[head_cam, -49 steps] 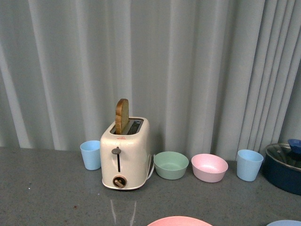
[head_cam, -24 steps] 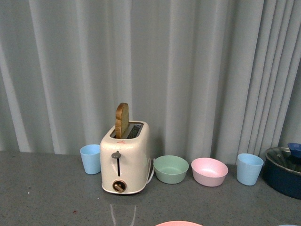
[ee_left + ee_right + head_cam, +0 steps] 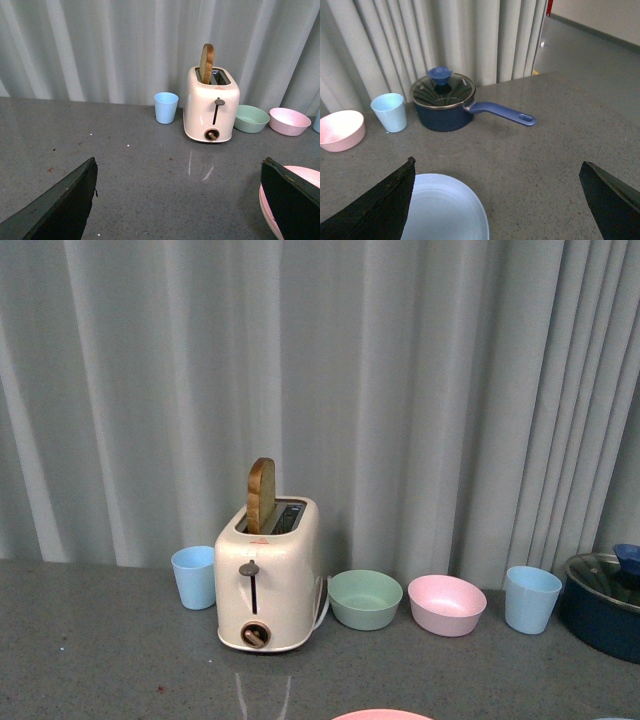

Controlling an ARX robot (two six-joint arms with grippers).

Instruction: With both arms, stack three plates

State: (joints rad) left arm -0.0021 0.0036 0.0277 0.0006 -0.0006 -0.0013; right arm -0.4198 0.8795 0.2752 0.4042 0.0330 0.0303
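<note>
I read both claws spread wide. Left claw: pink plate edge runs behind one finger, bare bench between the fingers. Right claw: blue plate just beside one finger, open bench ahead.

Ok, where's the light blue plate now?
The light blue plate lies flat on the grey counter by the open right gripper in the right wrist view, blue saucepan and light blue cup beyond it.
</note>
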